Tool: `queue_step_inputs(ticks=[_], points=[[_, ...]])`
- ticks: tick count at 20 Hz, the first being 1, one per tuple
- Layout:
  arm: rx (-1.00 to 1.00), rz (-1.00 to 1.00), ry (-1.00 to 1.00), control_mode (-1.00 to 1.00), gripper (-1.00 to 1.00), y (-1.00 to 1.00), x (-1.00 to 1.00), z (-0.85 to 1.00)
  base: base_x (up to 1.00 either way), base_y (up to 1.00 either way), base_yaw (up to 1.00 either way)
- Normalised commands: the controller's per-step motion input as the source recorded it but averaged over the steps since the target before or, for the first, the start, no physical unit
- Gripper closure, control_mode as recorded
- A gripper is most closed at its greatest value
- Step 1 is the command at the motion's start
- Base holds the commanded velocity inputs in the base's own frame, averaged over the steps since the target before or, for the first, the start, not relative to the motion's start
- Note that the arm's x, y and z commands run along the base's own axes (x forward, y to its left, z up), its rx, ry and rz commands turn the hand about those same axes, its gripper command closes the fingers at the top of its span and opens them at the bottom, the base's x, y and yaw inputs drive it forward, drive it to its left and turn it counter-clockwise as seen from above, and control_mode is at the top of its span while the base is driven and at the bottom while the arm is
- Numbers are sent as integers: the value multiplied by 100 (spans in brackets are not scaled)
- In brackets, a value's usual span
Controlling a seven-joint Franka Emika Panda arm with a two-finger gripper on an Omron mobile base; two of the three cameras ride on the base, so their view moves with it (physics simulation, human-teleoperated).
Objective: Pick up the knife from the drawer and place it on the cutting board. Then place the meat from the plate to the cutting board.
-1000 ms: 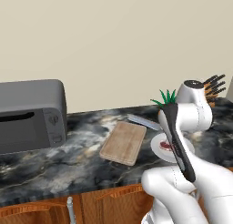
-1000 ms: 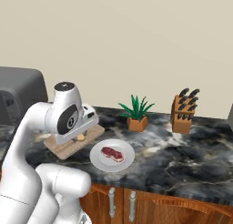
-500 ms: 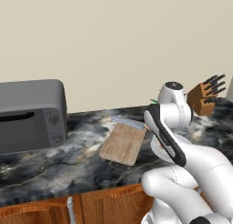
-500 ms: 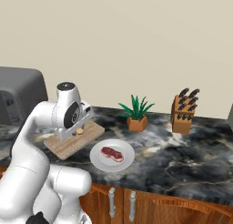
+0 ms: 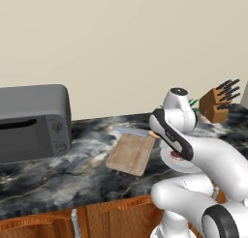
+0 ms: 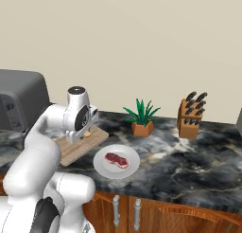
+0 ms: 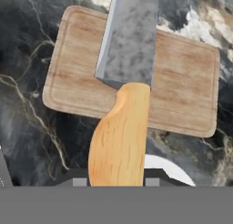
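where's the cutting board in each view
Left base view: cutting board at centre, left of the arm.
Right base view: lower left, partly behind the arm, left of the plate.
Hand view: across the middle, under the knife.
Shared landmark: the knife.

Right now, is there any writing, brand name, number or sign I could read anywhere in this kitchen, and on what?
None can be read.
The microwave has a small control panel with marks too blurred to read.
The knife, cutting board, plate and knife block carry no lettering.
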Motion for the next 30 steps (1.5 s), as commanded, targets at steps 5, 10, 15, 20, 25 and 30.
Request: queue_step_inputs(ticks=[5, 10, 15, 20, 25, 30], points=[[0, 4, 0, -100, 100, -1, 14, -17, 0, 0, 0], [0, 1, 1, -100, 100, -1, 8, -21, 0, 0, 0], [0, 0, 4, -100, 100, 0, 18, -19, 0, 0, 0], [0, 0, 5, -100, 100, 0, 24, -19, 0, 0, 0], [0, 1, 5, -100, 100, 0, 29, -12, 0, 0, 0], [0, 0, 4, -100, 100, -1, 29, -1, 0, 0, 0]])
